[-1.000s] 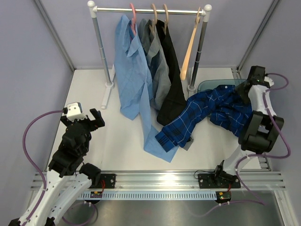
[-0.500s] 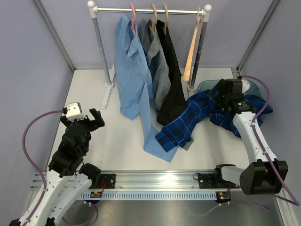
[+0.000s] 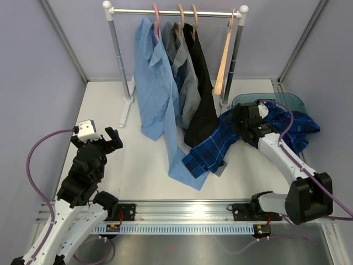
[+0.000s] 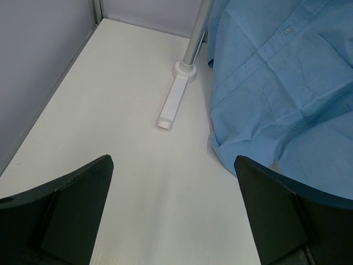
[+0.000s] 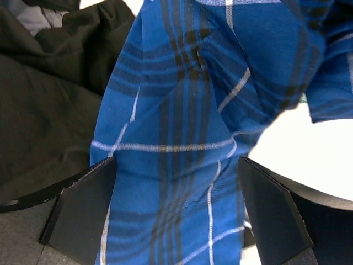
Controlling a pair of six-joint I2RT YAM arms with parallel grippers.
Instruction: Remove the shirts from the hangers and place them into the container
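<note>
Right hand had swung left off the container, released wide over the plaid shirt.

I look down from above-behind; left wrist faces the stand foot, right wrist sits seemingly very near the plaid shirt; the overhead view shares both.

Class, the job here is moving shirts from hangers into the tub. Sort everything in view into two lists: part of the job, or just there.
Part of the job: dark blue plaid shirt, light blue shirt, grey shirt, black shirt, pink hanger, three tan wooden hangers, translucent teal plastic tub.
Just there: white-and-steel rail stand, white table.
</note>
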